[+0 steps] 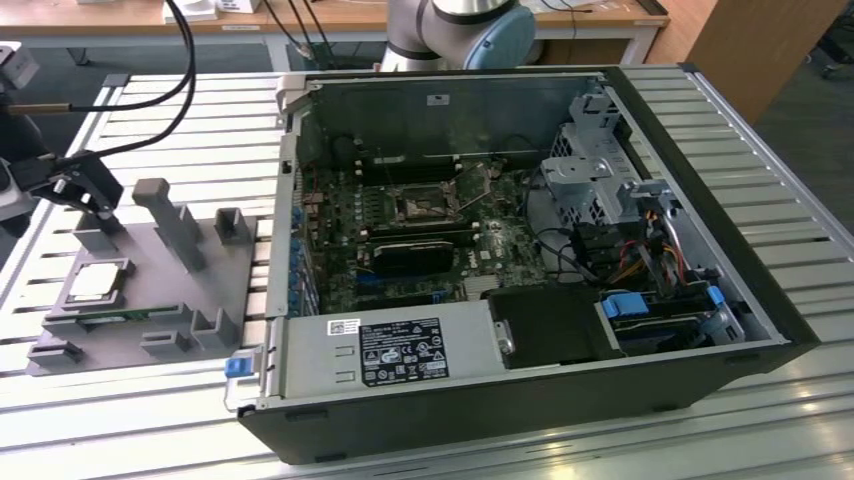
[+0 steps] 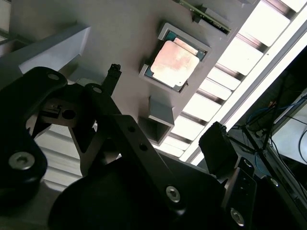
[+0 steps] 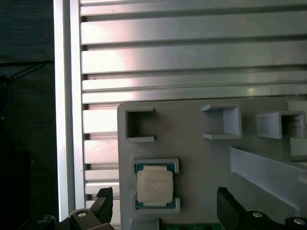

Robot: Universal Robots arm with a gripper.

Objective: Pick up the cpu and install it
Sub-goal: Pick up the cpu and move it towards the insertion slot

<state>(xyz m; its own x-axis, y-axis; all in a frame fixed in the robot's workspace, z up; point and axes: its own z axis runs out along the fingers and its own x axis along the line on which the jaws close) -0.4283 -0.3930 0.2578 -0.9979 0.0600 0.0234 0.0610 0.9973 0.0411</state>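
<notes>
On the grey holder tray at the exterior view's left, the cpu lies flat in its square pocket. Above it hangs the gripper, jaws wide apart and holding nothing, beside the open computer case.

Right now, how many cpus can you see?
1. The cpu sits in a recess of the grey fixture, at the exterior view's left of the open computer case, with the tool open above it. Others may be hidden inside the case.
</notes>
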